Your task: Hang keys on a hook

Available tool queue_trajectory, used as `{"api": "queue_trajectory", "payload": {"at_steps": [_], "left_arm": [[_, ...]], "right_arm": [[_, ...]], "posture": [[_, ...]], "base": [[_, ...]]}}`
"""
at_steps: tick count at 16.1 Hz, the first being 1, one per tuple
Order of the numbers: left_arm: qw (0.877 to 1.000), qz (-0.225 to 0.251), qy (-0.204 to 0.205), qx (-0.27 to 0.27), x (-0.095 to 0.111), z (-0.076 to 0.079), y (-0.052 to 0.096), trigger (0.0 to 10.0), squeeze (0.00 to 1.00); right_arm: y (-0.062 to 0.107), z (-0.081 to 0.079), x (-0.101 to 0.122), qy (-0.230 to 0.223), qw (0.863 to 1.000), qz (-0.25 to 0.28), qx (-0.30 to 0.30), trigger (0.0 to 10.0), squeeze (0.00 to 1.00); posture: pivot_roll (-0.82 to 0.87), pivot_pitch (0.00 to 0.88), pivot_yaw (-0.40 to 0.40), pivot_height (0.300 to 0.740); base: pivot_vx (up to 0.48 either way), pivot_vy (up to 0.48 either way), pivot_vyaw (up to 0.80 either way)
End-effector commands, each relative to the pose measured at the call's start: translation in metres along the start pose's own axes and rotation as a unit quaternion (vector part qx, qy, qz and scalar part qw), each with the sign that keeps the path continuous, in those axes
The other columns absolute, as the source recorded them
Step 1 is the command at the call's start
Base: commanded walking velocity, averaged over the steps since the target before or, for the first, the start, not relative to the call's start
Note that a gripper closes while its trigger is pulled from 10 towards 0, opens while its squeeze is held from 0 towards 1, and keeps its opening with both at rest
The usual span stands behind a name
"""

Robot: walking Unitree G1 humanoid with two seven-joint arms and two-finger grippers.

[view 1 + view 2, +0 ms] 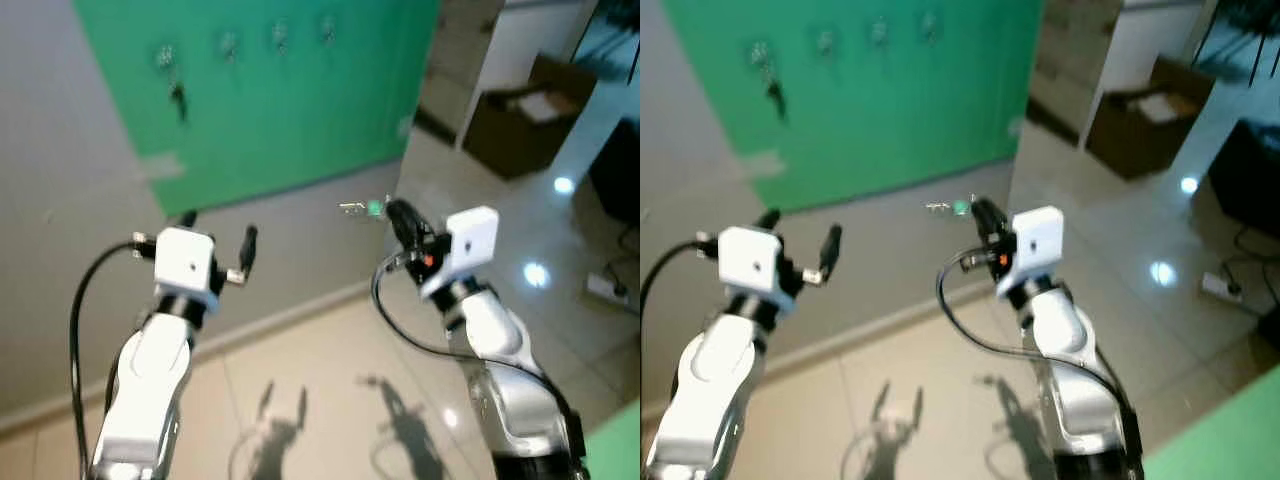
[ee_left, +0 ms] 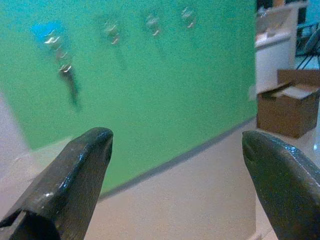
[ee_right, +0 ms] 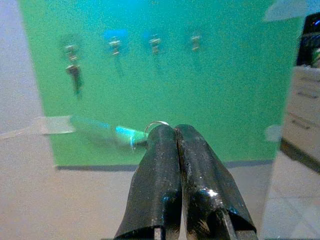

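Right wrist view: right hand (image 3: 172, 132) clamps the keys (image 3: 120, 134), which jut beyond its fingertips; left hand (image 1: 220, 232) spread, holding nothing.

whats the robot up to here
The right gripper is shut on a small key with a green tag and metal ring, held out toward a green wall panel with four metal hooks. The leftmost hook already carries a dark key. The left gripper is open, holding nothing.
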State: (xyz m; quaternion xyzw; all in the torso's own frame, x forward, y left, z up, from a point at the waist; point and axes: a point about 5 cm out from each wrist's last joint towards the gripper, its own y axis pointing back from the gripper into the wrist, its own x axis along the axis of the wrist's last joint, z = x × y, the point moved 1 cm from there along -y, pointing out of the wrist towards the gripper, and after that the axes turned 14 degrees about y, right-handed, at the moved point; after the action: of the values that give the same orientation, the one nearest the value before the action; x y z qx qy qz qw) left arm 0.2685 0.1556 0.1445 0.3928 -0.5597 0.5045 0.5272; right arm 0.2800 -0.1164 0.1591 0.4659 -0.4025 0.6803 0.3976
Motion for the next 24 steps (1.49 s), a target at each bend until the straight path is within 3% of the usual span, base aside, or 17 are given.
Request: {"api": "queue_trajectory", "payload": {"at_steps": [1,8,16,20,24], "left_arm": [[1.000,0.004,-0.002,-0.013,0.0027,0.0054,0.0002,10.0,0.00],[1.000,0.001,0.000,-0.015,0.0002,0.0077,0.0004,10.0,0.00],[1.000,0.000,-0.001,-0.016,-0.0006,0.0088,0.0009,10.0,0.00],[1.000,0.000,-0.004,-0.014,-0.0007,0.0086,0.0003,10.0,0.00],[1.000,-0.009,-0.012,-0.014,-0.0053,0.0097,-0.0023,10.0,0.00]], "right_arm": [[0.0003,0.0064,-0.0016,0.001,1.000,-0.006,-0.013,10.0,0.00],[0.0022,0.0086,-0.0018,0.004,1.000,-0.006,-0.011,10.0,0.00],[0.0024,0.0067,-0.0022,-0.002,1.000,-0.004,-0.005,10.0,0.00],[0.0023,0.0072,-0.0018,-0.012,1.000,0.000,-0.005,10.0,0.00],[0.0011,0.0154,-0.0015,-0.009,1.000,0.002,-0.015,10.0,0.00]], "posture": [[0.01,0.000,0.020,0.740],[0.00,0.000,0.018,0.740],[0.01,0.000,0.019,0.740],[0.01,0.000,0.017,0.740],[0.00,0.000,0.023,0.740]], "base": [[0.386,0.000,0.80],[0.388,0.000,0.11],[0.389,0.000,0.75],[0.378,0.000,0.00],[0.000,0.000,0.00]]}}
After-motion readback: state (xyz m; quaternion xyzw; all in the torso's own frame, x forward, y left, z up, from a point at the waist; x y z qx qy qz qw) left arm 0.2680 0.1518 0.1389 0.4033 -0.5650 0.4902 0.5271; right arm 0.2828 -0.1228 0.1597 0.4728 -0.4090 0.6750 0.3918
